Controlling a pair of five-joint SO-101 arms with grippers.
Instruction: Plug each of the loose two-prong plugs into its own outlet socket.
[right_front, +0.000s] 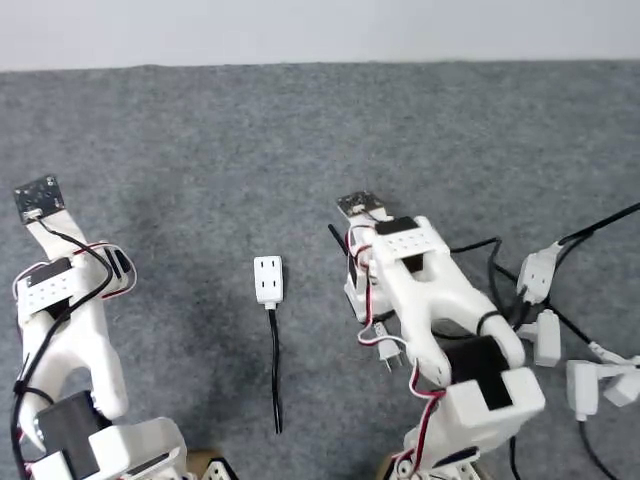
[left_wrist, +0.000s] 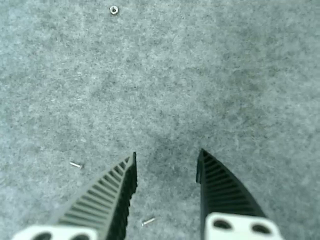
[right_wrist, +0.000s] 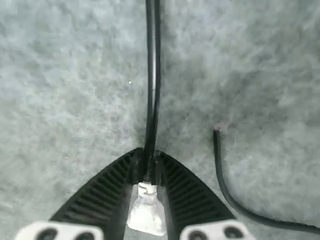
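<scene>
Plug (right_wrist: 146, 212) pinched by downward-pointing right end effector (right_wrist: 148, 152); left end effector (left_wrist: 167, 154) hangs spread apart.

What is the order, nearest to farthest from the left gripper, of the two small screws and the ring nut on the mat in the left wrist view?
1. Gap screw: on the mat, between the fingers of the open left gripper.
2. Outer screw: just outside one finger, back from its tip.
3. Ring nut: far ahead of the fingertips.
</scene>
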